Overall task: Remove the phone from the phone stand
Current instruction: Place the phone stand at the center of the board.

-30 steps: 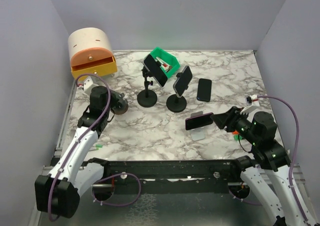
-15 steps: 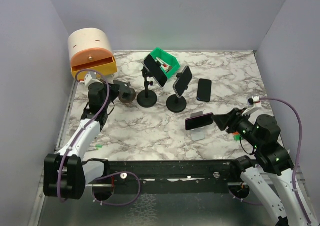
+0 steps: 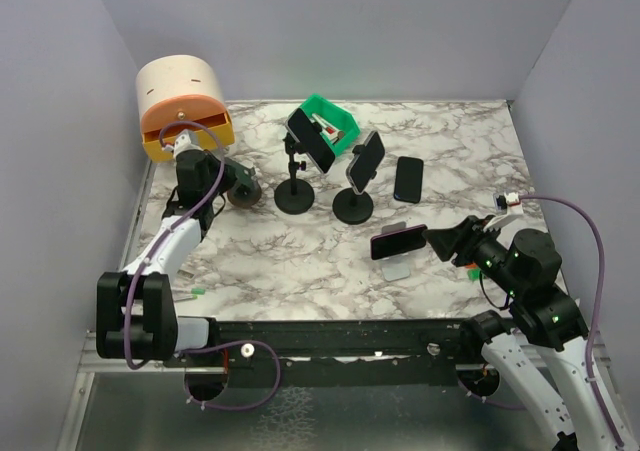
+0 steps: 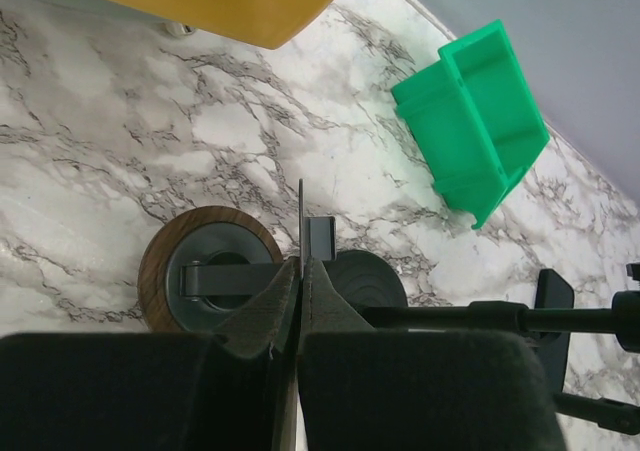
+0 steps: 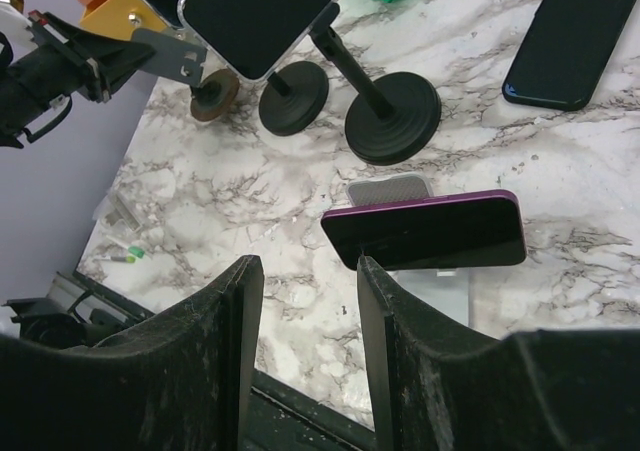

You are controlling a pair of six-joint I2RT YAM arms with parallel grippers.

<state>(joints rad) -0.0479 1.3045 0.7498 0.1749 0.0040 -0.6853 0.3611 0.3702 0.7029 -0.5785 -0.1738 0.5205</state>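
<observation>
A purple-edged phone [image 3: 398,241] lies sideways on a small silver phone stand [image 3: 400,267] at the front right. In the right wrist view the phone [image 5: 425,231] sits just beyond my right fingertip, its stand [image 5: 388,188] showing behind it. My right gripper [image 5: 305,266] is open and empty, at the phone's right end; from above the right gripper [image 3: 436,239] is just to the phone's right. My left gripper [image 4: 300,261] is shut on the thin grey plate of a wooden-base stand [image 4: 205,281], at the back left [image 3: 243,193].
Two black pole stands [image 3: 295,199] [image 3: 353,207] each carry a dark phone [image 3: 311,138] [image 3: 366,161]. A loose dark phone [image 3: 408,179] lies flat to their right. A green bin [image 3: 335,121] stands at the back, a cream-and-orange drawer box [image 3: 183,106] at the back left.
My left arm has swung toward the back, carrying the wooden-base stand with it, then eased slightly left. The right arm has barely shifted; the purple phone has not moved.
</observation>
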